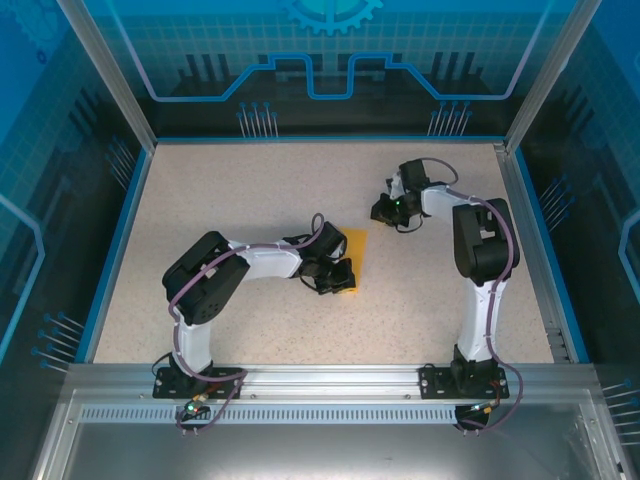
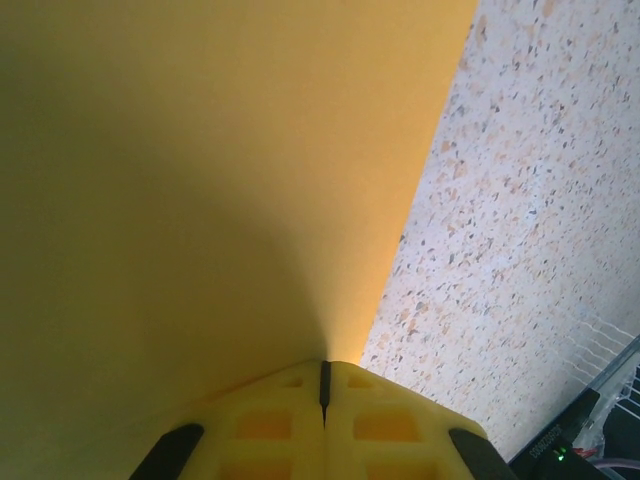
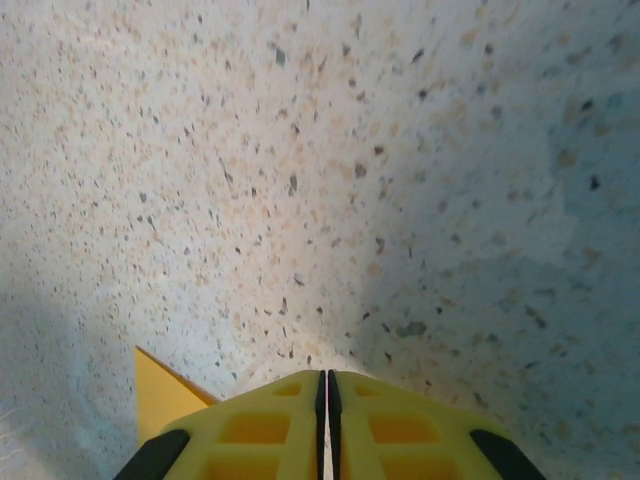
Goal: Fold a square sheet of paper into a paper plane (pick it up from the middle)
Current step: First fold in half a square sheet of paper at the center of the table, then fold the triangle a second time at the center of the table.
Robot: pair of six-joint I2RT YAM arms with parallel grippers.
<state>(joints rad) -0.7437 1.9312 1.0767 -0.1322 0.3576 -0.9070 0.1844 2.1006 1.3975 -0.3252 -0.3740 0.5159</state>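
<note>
Left hand [image 1: 338, 277], shut, tips down on the sheet of paper [image 1: 355, 244] stretching ahead of it; right hand [image 1: 386, 209], shut and empty, well apart.

Speckled beige table [image 1: 250, 190] under even light; blue rim [image 1: 320, 139] at 9, 12 and 3 o'clock; translucent blue panels [image 1: 420, 50] with circuit graphics behind; aluminium rail [image 1: 330, 377] at 6 o'clock.

The square sheet of paper [image 1: 354, 248] is laid on the worktop [image 1: 250, 190], spread ahead and to the left of the left tool [image 2: 324, 385], whose tips are set at its edge. The worktop is exposed to that tool's right. The right tool [image 3: 327, 382] is set apart from the sheet, one corner being seen to its left.
</note>
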